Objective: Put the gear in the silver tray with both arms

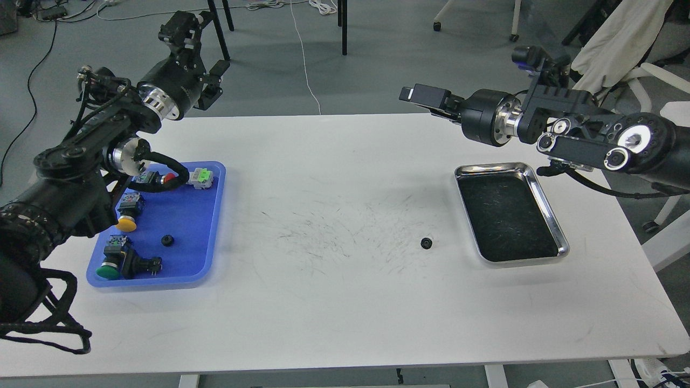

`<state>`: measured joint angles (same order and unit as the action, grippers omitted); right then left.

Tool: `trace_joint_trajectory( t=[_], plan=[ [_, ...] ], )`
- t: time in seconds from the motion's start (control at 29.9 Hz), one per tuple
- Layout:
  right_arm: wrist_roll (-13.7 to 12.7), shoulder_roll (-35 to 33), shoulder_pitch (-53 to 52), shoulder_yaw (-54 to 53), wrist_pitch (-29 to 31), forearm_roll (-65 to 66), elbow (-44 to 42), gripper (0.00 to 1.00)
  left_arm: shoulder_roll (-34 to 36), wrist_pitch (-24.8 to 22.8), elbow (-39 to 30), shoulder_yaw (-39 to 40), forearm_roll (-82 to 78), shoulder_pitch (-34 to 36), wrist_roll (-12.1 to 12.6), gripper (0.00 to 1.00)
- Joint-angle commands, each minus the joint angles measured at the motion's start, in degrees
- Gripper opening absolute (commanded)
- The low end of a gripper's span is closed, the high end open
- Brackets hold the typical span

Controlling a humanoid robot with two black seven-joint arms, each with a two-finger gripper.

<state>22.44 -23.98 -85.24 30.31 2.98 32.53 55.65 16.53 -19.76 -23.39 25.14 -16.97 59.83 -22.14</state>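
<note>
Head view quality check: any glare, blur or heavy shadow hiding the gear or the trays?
Head view: sharp, evenly lit, shadows soft. The silver tray rim gleams, without washing out. The gear on the table is tiny and dark, teeth barely resolved. The left arm hides part of the blue tray.

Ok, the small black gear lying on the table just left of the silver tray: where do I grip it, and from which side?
Grip the gear across its toothed rim, coming straight down from above. It seems to lie flat on the white table, too low for a side approach. The right gripper is nearer; the silver tray sits just beyond.
</note>
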Motion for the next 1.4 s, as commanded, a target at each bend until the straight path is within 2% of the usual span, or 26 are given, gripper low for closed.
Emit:
trace_joint_trajectory(
  t=[0.0,0.07,0.2,0.43,0.84,1.37],
  plan=[
    [2.2,0.3,-3.0,4.3,1.0,6.0,0.5,0.98,0.5,-0.4,1.1,0.0,0.3,1.4,0.3,0.98],
    [2.3,0.6,-3.2,5.1,1.0,10.0,0.5,0.98,0.1,-0.7,3.3,0.5,0.4,2.2,0.5,0.98],
    [3.0,1.9,-3.5,8.0,1.2,14.7,0.9,0.98,-2.3,-0.6,4.2,0.6,0.7,2.0,6.7,0.98],
    [5.5,4.4,-4.2,14.4,1.2,24.2,1.0,0.97,-3.4,-0.5,4.1,0.6,0.7,-0.5,7.0,0.98],
    [5.6,8.3,-4.8,22.1,0.9,35.8,0.4,0.97,-2.8,-0.8,5.6,0.9,2.4,-1.3,7.7,0.97],
    [5.6,15.6,-4.1,29.1,0.6,38.4,0.0,0.93,-2.5,-0.3,5.8,1.0,3.2,-0.8,7.4,0.97]
  ],
)
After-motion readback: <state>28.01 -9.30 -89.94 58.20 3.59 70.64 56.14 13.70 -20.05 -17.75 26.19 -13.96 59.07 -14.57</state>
